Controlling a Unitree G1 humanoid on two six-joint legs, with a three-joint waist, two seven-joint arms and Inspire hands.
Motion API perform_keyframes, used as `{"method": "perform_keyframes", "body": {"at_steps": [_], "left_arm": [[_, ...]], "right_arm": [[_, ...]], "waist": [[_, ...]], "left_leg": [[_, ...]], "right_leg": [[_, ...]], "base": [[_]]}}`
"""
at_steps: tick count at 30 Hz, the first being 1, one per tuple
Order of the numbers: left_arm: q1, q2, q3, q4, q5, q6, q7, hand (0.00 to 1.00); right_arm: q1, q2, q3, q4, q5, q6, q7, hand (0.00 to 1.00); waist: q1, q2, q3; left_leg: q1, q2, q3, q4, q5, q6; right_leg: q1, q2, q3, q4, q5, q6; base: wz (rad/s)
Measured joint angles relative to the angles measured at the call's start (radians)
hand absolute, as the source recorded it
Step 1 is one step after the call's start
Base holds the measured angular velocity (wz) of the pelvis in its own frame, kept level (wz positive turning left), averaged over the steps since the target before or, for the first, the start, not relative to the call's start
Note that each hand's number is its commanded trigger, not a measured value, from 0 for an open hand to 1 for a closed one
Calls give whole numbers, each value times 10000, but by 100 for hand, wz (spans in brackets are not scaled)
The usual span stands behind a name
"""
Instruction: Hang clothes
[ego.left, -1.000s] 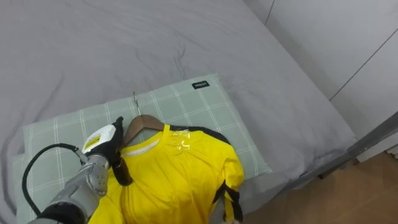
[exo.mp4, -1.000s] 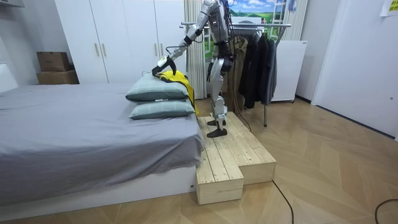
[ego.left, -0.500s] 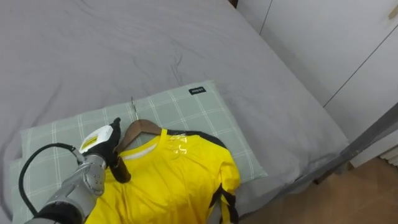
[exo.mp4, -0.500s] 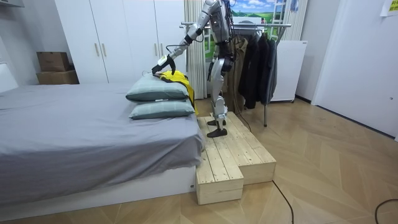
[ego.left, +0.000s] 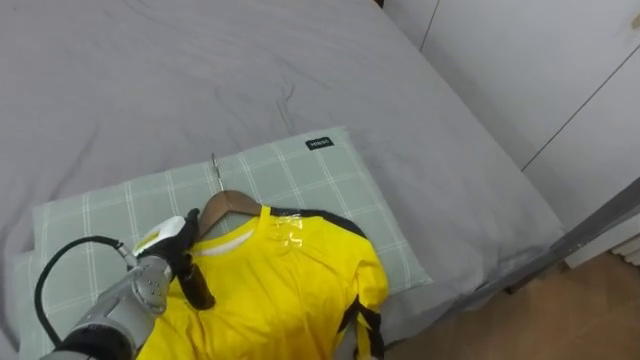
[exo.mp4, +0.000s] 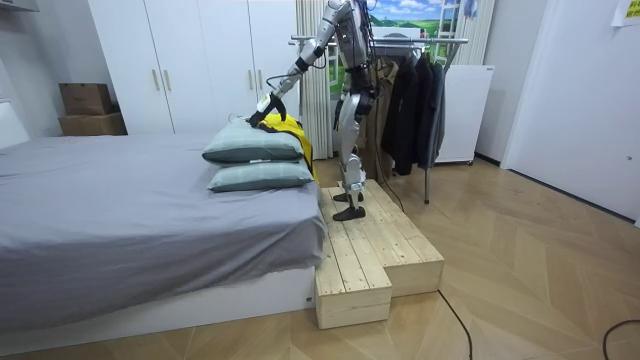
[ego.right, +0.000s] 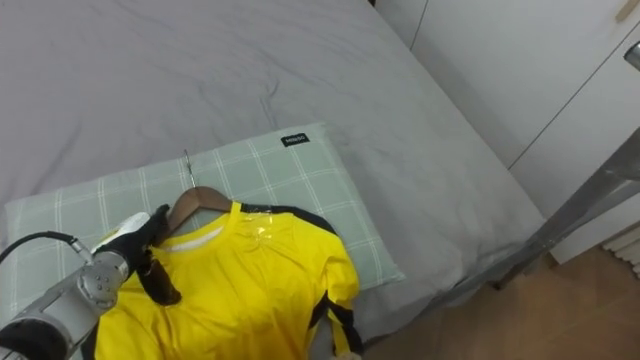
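A yellow shirt (ego.left: 285, 285) with black trim sits on a wooden hanger (ego.left: 228, 203) and lies flat on a green checked pillow (ego.left: 300, 170). The hanger's metal hook (ego.left: 215, 168) points toward the far side of the bed. My left hand (ego.left: 160, 272) rests on the shirt's left shoulder, its thumb up by the hanger's neck and its dark fingers (ego.left: 197, 288) open on the cloth by the collar. In the room view the same hand (exo.mp4: 268, 103) reaches over the stacked pillows (exo.mp4: 250, 148), and the shirt (exo.mp4: 295, 135) droops over their edge.
I stand on a wooden platform (exo.mp4: 380, 250) beside the grey bed (exo.mp4: 120, 200). Behind me a clothes rail (exo.mp4: 420, 41) carries dark garments (exo.mp4: 410, 100). White wardrobe doors (ego.left: 540, 70) run along the bed's right side, with wooden floor (ego.left: 560, 320) below.
My left hand has slid a little down and toward me along the shirt's shoulder. The shirt and hanger have hardly shifted on the pillow.
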Motion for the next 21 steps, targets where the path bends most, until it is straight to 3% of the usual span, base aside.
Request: {"method": "perform_keyframes", "body": {"at_steps": [19, 20, 21], "left_arm": [[51, -4, -6, 288, 0, 217, -1013, 0], [51, -4, -6, 289, 0, 220, -1015, 19], [51, -4, -5, 290, 0, 239, -1019, 30]], "right_arm": [[-9, 14, -39, 10, -102, 157, -177, 0], [-10, 15, -40, 10, -102, 167, -178, 0], [-12, 15, -46, 9, -102, 196, -179, 0]], "waist": [[3, 91, -1], [3, 91, -1], [4, 90, -1]], "left_leg": [[118, -3, 8, 17, 25, -41], [118, -4, 10, 17, 26, -41], [118, -6, 15, 17, 26, -41]], "right_leg": [[119, 29, -2, -3, 19, -30], [120, 29, -2, -9, 19, -30], [136, 28, -3, -47, 18, -29]], "base": [[0], [0], [0]]}}
